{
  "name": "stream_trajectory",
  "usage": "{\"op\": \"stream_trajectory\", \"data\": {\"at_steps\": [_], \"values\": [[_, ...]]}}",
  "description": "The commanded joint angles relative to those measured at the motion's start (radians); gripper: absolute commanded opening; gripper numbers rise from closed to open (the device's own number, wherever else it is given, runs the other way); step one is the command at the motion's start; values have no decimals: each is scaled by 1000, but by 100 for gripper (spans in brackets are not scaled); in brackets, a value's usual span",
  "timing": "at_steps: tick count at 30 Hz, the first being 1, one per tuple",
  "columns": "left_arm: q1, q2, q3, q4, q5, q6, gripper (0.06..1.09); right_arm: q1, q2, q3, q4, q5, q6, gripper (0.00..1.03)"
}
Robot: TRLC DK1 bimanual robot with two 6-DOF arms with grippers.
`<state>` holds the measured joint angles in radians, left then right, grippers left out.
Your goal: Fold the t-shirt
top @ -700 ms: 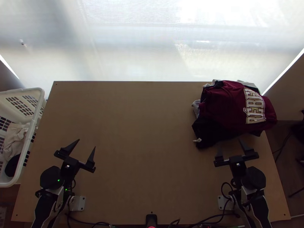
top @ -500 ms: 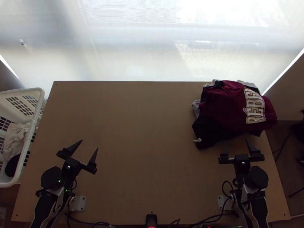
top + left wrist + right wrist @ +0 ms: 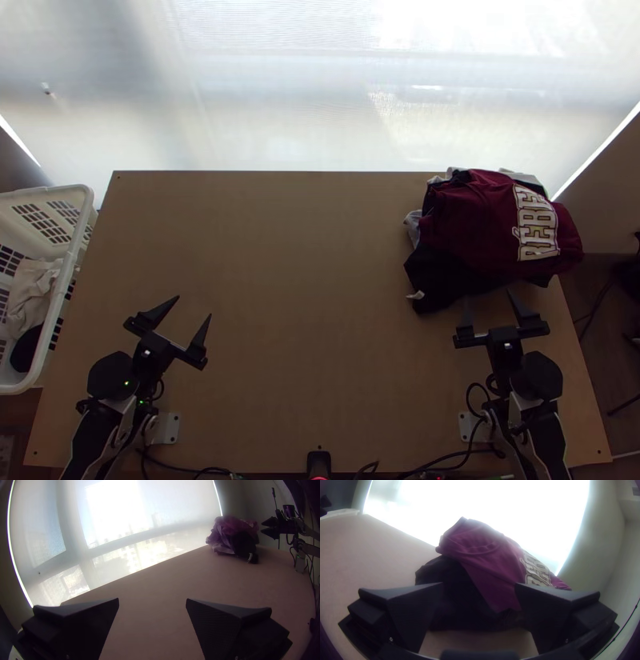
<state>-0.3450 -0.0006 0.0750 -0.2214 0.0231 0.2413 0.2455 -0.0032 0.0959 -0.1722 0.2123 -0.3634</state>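
Note:
A maroon t-shirt (image 3: 480, 224) with pale lettering lies bunched on top of a pile of dark and light clothes at the table's back right. My left gripper (image 3: 194, 307) stands open over the table's front left, far from the pile; the left wrist view shows the same gripper (image 3: 152, 601) with nothing between its fingers. My right gripper (image 3: 490, 306) is open at the pile's near edge. In the right wrist view, the gripper (image 3: 479, 586) has the maroon shirt (image 3: 486, 556) and black cloth (image 3: 453, 596) beyond and between its parted fingers, not gripped.
A white laundry basket (image 3: 58, 316) holding light and dark cloth stands at the table's left edge. The wooden table (image 3: 304, 280) lies bare between the arms. Behind it hangs a bright window blind (image 3: 280, 96). Cables run along the near edge.
My left gripper has shifted slightly to the right, still open. My right gripper moved right and then part of the way back left. The clothes have not moved.

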Motion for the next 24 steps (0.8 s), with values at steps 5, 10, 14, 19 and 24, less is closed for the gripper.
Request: {"op": "stream_trajectory", "data": {"at_steps": [5, 10, 14, 19, 24], "values": [[-20, -1, 0, 1, 1, -14, 104, 12, 2, -2, -20, 2, -9, 98], [-34, 1, 0, 4, 1, -19, 104, 29, 12, -4, -26, 1, 12, 98], [-51, -1, 0, 4, 1, -17, 104, 107, 75, -4, -27, 1, 63, 98], [-11, -1, 0, 5, 0, 70, 104, 107, 83, -4, -26, 1, 61, 98], [92, 8, 6, 166, 3, 73, 103, 94, 123, 1, 82, 30, 46, 98]]}}
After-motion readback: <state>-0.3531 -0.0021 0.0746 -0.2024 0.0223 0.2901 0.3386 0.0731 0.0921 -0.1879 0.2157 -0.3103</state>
